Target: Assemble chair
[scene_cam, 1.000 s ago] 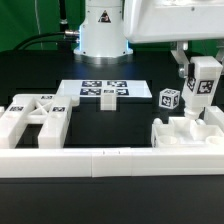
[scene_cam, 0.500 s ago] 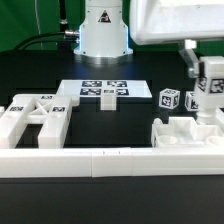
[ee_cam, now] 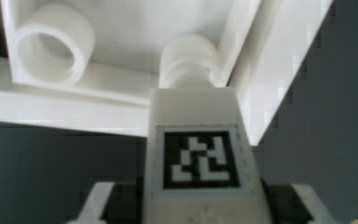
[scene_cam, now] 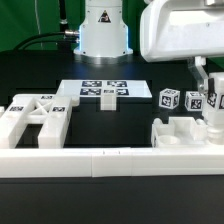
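My gripper (scene_cam: 211,92) is at the exterior view's right, shut on a white chair bar (scene_cam: 215,108) with a black-and-white tag, held upright. The bar's lower end meets a blocky white chair part (scene_cam: 180,132) by the border wall; I cannot tell whether it is seated. In the wrist view the tagged bar (ee_cam: 202,140) fills the space between my fingers (ee_cam: 108,200), and its rounded peg end (ee_cam: 190,60) lies against the white part beside a round hole (ee_cam: 51,55). More white chair parts (scene_cam: 35,115) lie at the exterior view's left.
The marker board (scene_cam: 105,91) lies flat in the middle of the black table. A small tagged white cube (scene_cam: 169,99) stands beside my gripper. A long low white border wall (scene_cam: 100,160) runs along the front. The robot base (scene_cam: 103,30) stands at the back.
My gripper has carried the bar toward the exterior view's right and lower, down onto the blocky part. The other parts have not moved.
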Robot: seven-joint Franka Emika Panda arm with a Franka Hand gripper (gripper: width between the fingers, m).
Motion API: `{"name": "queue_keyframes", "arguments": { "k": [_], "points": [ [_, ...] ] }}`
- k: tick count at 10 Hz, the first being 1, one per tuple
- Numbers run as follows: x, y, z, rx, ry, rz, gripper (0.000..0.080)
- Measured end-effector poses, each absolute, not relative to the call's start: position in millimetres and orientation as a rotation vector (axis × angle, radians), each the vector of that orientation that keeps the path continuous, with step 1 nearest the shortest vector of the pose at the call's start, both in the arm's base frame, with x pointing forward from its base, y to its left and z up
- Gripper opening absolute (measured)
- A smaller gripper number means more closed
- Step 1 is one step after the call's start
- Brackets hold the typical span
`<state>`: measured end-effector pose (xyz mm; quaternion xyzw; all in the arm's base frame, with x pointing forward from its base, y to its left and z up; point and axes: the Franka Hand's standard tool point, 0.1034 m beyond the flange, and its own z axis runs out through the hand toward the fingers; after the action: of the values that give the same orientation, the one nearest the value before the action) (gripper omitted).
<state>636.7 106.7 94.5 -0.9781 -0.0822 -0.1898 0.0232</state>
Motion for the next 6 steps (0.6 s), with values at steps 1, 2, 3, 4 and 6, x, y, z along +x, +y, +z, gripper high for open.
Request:
{"name": "queue_keyframes", "arguments": {
  "k": [1, 2, 3, 4, 6],
  "points": [
    [636.3, 106.7, 93.2, -3.029, -0.255, -0.585, 0.0287],
    [636.0, 106.7, 92.2, -3.029, -0.256, -0.582, 0.0287],
    [636.4, 106.9, 92.3, -3.029, -0.257, -0.583, 0.0287],
    [637.2, 107.0, 92.1, -3.029, -0.259, -0.585, 0.0287],
    [640.7, 108.0, 91.6, -3.026, -0.268, -0.597, 0.0287]
  ]
}}
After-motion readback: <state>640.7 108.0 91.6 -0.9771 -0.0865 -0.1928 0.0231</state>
